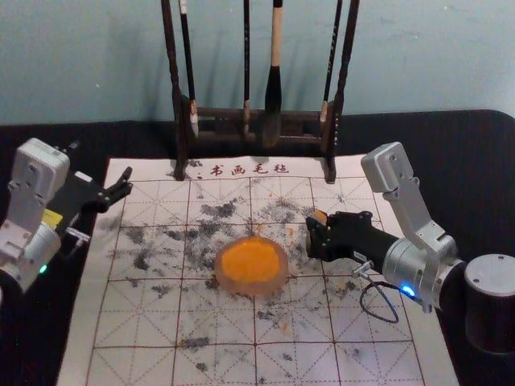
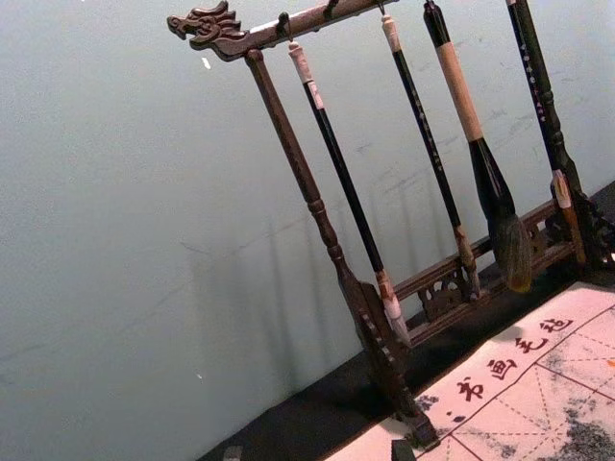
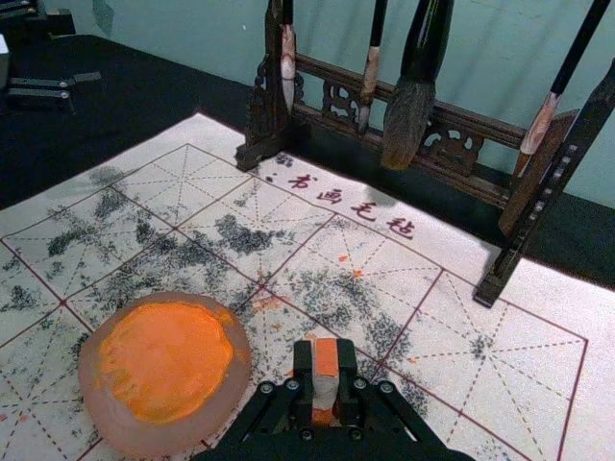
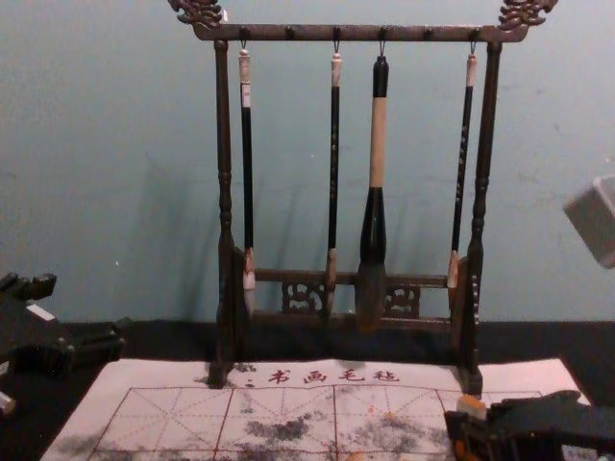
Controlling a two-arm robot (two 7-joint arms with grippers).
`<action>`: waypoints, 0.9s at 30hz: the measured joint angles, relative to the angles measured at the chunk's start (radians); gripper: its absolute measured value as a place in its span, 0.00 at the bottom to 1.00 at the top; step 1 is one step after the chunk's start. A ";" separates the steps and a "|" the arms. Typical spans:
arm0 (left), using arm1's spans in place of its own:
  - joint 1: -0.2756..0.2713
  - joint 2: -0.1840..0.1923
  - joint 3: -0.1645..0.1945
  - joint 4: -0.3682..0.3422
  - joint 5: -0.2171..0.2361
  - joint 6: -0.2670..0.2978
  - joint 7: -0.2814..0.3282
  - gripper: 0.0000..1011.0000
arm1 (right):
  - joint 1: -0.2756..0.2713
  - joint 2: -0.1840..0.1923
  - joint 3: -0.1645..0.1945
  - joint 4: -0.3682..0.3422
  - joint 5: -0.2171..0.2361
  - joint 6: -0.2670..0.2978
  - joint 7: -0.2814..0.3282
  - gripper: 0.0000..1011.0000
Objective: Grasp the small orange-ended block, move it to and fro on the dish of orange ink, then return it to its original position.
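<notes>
I have the small block [image 3: 325, 357] pinched in my right gripper [image 3: 325, 377], so the grasp is done. The block's visible upper end is orange, its middle is pale, and there is more orange lower down, between the closed fingers. In the head view it is beside the dish [image 1: 256, 289], on the robot's right, apart from the rim. I can't quite make out whether its lower end touches the mat [image 1: 217, 366] or hangs just above it.

How much is left is my judgement. The block is not on the ink now, and nothing here tells me whether the to-and-fro pass is ahead or finished. If ahead, I would carry it over the dish, work it back and forth, then bring it back; if finished, only placing and letting go remain.

The dish is round, shallow and pinkish, sitting flat on the mat. Orange ink [image 1: 251, 261] covers most of its middle, slightly uneven, inside a bare border. The mat is white with red grid lines, black smudges and a few orange flecks.

My left gripper [image 1: 127, 182] is parked at the mat's left edge, its fingers spread with nothing between them. Behind, brushes [image 4: 378, 144] hang from a dark wooden rack [image 4: 288, 33].
</notes>
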 joint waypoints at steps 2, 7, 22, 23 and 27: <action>0.000 0.000 0.000 0.000 0.000 0.000 0.000 0.99 | 0.000 0.000 0.000 0.000 0.000 0.000 0.000 0.11; 0.000 0.000 0.000 0.000 0.000 0.000 0.000 0.99 | -0.001 0.001 0.001 -0.001 0.001 0.000 0.000 0.18; 0.000 0.000 0.000 0.000 0.000 0.000 0.000 0.99 | -0.001 0.001 0.001 -0.002 0.003 -0.001 -0.001 0.63; 0.000 0.000 0.000 0.000 0.000 0.000 0.000 0.99 | -0.002 0.001 0.001 -0.002 0.003 -0.001 -0.001 0.68; 0.000 0.000 0.000 0.000 0.000 0.000 0.000 0.99 | -0.002 0.001 0.001 -0.002 0.003 -0.001 -0.001 0.79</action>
